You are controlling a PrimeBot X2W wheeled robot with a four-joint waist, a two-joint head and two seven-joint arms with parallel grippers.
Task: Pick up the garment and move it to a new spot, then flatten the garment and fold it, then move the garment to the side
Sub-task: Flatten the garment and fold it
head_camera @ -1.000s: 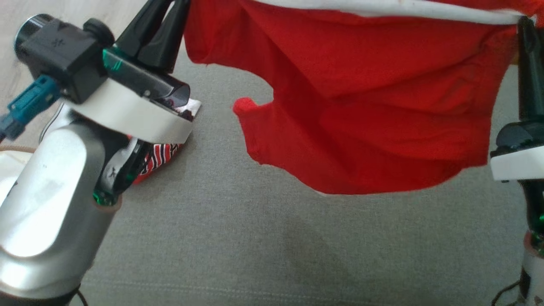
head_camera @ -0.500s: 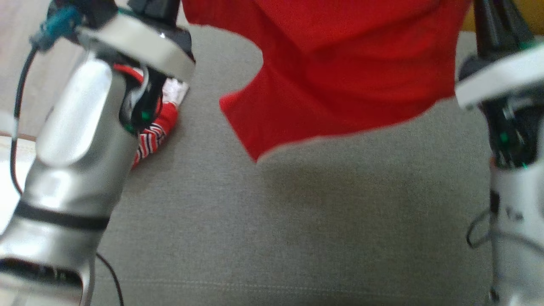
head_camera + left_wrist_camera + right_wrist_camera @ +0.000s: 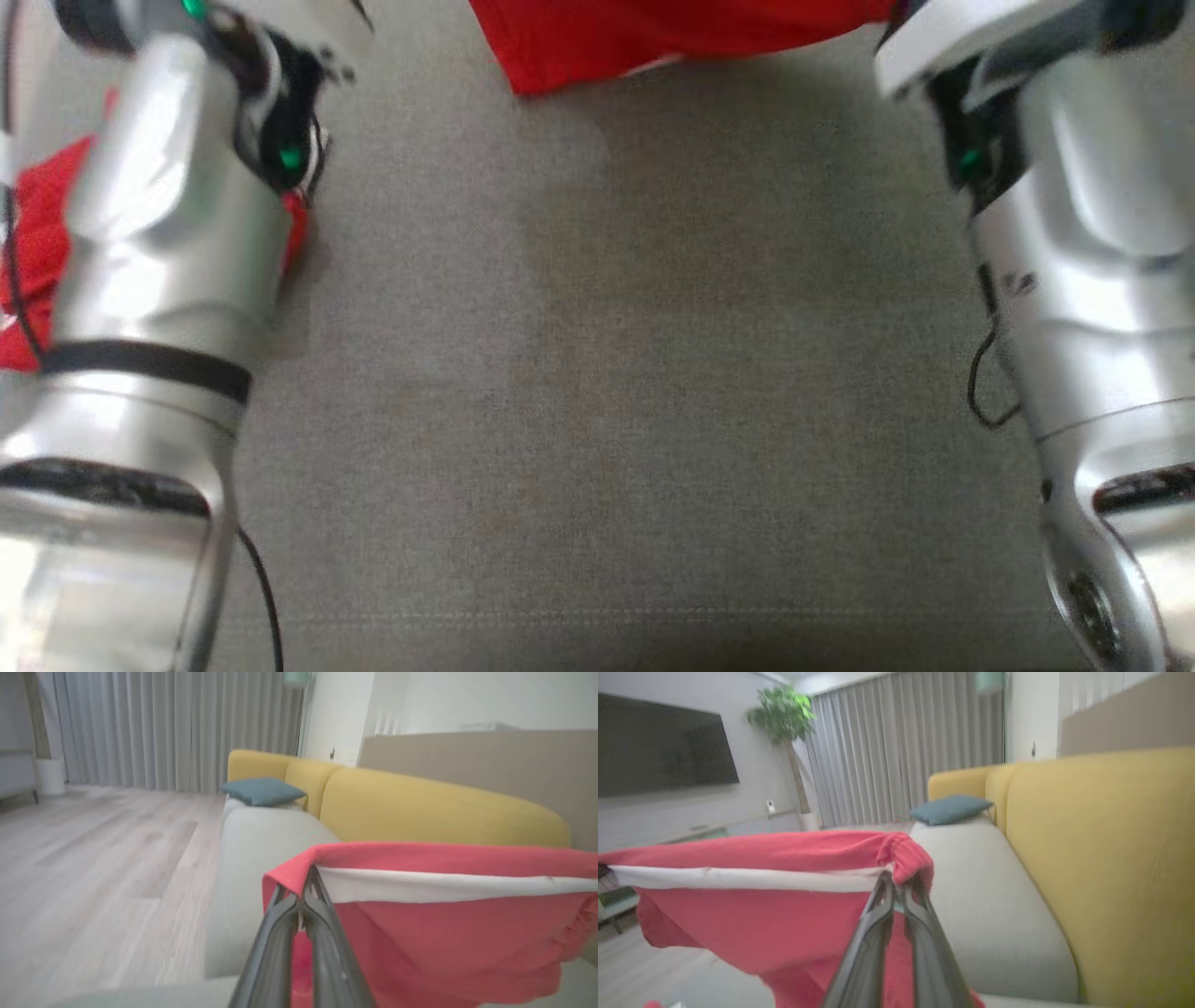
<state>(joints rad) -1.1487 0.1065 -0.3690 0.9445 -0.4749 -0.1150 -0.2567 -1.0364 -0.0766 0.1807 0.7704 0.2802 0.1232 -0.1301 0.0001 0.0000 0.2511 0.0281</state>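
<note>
The garment (image 3: 444,933) is a pair of red shorts with a white band along its top edge, hanging stretched in the air between my two grippers. My left gripper (image 3: 306,877) is shut on one top corner of it. At the other top corner my right gripper (image 3: 896,882) is shut on the cloth. In the right wrist view the garment (image 3: 752,905) sags below the white band. From the head view its lower hem (image 3: 653,37) hangs at the top edge, above the grey sofa seat (image 3: 597,373), with both silver forearms at the sides.
Another red piece of clothing (image 3: 33,261) lies on the seat at the left, partly behind my left forearm (image 3: 159,233). The yellow backrest (image 3: 434,812) and a blue cushion (image 3: 261,791) lie beyond the garment. Wooden floor (image 3: 93,858) runs off the seat's left side.
The garment has come down, though before it hung well down the head view, now just its hem shows at the top. Both arms lowered and the head view shifted.
</note>
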